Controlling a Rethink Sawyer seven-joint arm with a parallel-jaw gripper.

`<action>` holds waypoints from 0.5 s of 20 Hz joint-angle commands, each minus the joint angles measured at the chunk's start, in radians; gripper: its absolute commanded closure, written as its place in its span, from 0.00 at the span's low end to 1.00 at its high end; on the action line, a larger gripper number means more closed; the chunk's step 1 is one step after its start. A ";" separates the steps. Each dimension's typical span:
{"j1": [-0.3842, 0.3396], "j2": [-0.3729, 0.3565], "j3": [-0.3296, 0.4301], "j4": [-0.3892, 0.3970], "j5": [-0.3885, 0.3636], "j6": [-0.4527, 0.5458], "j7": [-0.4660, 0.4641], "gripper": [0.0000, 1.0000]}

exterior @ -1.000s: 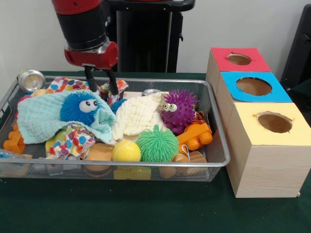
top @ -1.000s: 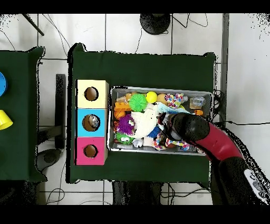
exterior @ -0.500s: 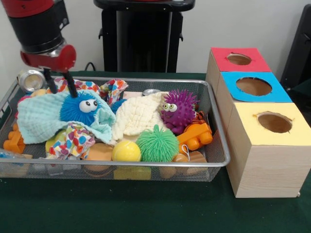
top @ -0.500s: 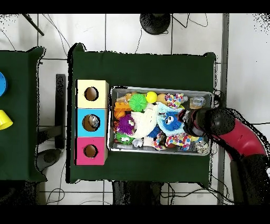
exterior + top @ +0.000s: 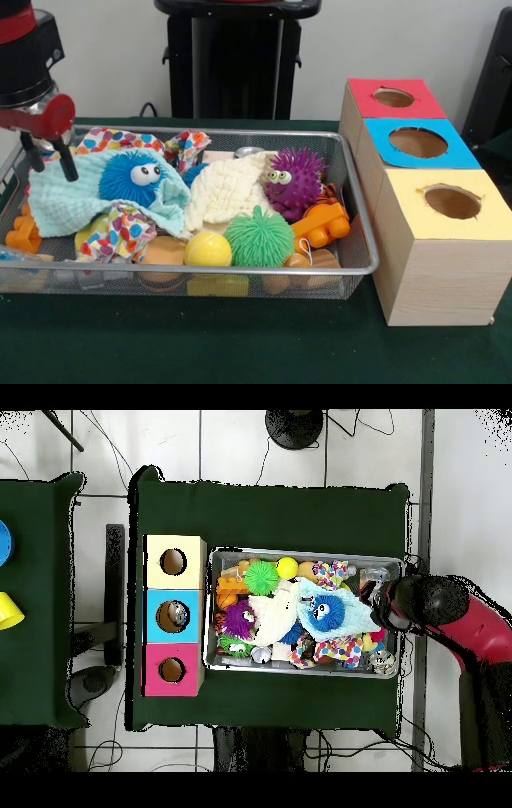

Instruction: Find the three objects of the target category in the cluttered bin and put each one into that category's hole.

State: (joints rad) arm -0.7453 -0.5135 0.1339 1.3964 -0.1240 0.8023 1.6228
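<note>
The wire mesh bin (image 5: 362, 264) holds toys and cloths; it also shows in the overhead view (image 5: 305, 552). My gripper (image 5: 52, 171) hangs open and empty over the bin's left end, its tips just above the light blue cloth (image 5: 60, 200). In the overhead view the gripper (image 5: 379, 606) is at the bin's right end. One silvery can (image 5: 250, 151) peeks out behind the cream cloth (image 5: 228, 190). Another can (image 5: 383, 667) lies in the bin's corner; in the front view my hand hides it. The blue-surround hole (image 5: 418, 142) is in the middle wooden box, and something silvery shows inside the hole (image 5: 176, 616).
Red-surround hole (image 5: 393, 97) and yellow-surround hole (image 5: 452, 201) flank the blue one. The bin also holds a purple spiky ball (image 5: 294, 181), a green spiky ball (image 5: 258, 237), a blue spiky ball (image 5: 130, 177), a yellow ball (image 5: 208, 250), an orange toy (image 5: 322, 224) and a dotted cloth (image 5: 120, 231).
My gripper has moved from the bin's middle toward its left end in the front view, still open and empty. The can at the far left corner is now hidden behind my hand.
</note>
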 commanded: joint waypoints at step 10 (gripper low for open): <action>0.005 0.191 0.111 -0.196 -0.105 0.070 -0.148 0.00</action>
State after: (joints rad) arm -0.7452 -0.4015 0.1384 1.2574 -0.1913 0.8027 1.6228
